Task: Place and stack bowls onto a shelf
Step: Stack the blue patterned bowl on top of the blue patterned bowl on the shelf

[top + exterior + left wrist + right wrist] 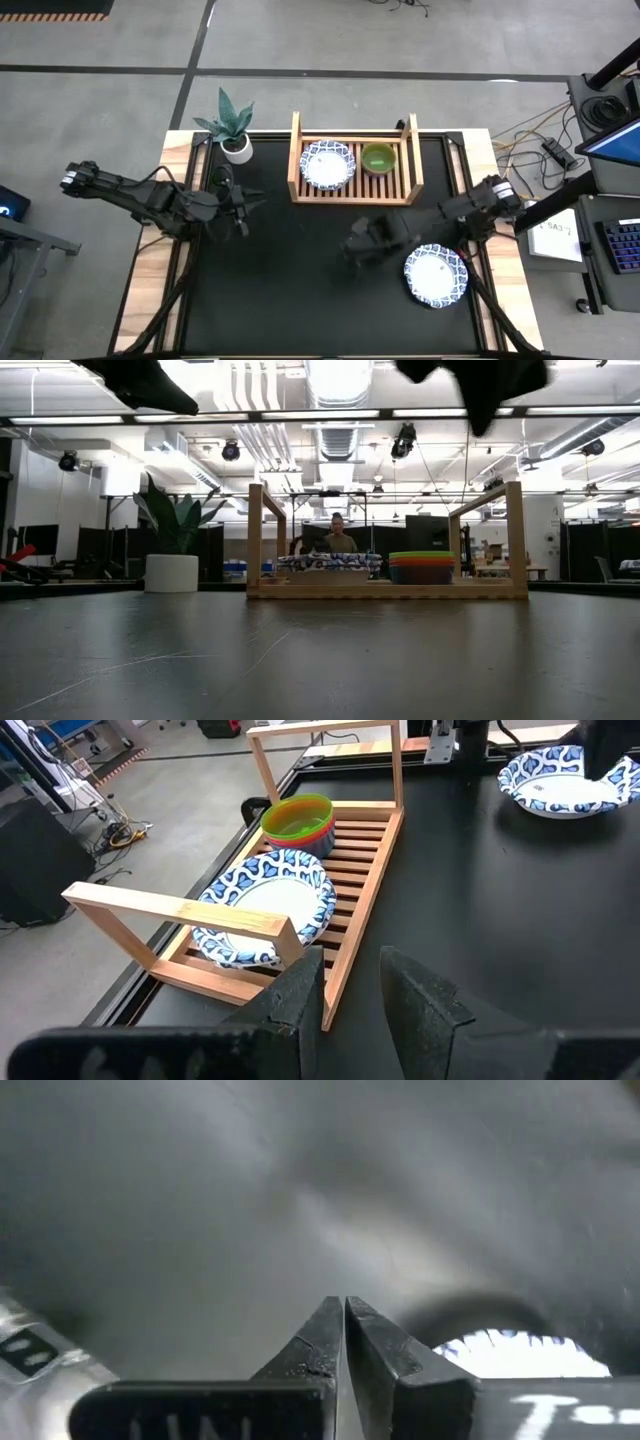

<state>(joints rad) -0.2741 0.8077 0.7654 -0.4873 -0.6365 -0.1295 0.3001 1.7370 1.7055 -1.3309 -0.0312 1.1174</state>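
Note:
The wooden slatted shelf (352, 160) stands at the table's far side. On its left part rest white bowls with blue rims (327, 164), stacked as the low view shows (330, 563). To their right sits a stack of plastic bowls, green on top (378, 158) (297, 820). One more blue-rimmed bowl (436, 276) lies on the black table near the right edge. My left gripper (256, 201) (350, 988) hovers open, left of the shelf. My right gripper (350, 247) (345, 1308) is shut above the table's middle, left of the lone bowl (520, 1352).
A small white pot with a green plant (237, 148) stands at the far left corner, beside the shelf. The shelf's raised side rails (190, 910) rise above the bowls. A person (338, 536) sits in the room beyond the table. Black mat (300, 290) lies bare near me.

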